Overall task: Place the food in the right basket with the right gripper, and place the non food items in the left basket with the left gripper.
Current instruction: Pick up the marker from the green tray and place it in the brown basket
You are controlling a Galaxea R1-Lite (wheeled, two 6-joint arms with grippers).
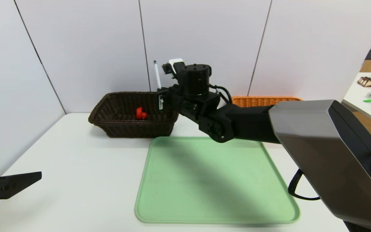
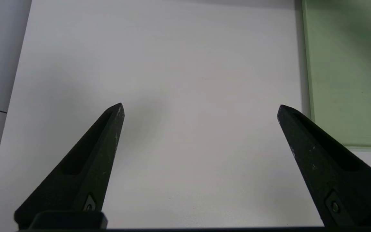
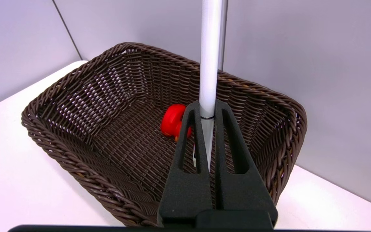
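My right gripper (image 1: 160,98) (image 3: 208,108) is shut on the thin white pen (image 1: 156,75) (image 3: 210,48), which stands upright between its fingers. It hangs over the near right part of the dark brown left basket (image 1: 99,113) (image 3: 60,161). The red rubber duck (image 1: 141,113) (image 3: 172,122) lies on that basket's floor. Behind my right arm, only the rim of the orange right basket (image 1: 266,100) shows. The food is out of view. My left gripper (image 1: 27,180) (image 2: 200,108) is parked low at the table's front left, open and with nothing in it.
A light green tray (image 1: 217,180) (image 2: 346,71) lies on the white table (image 1: 76,167) in front of the baskets. Grey wall panels close the back and left. A side table (image 1: 366,106) with small items stands at the far right.
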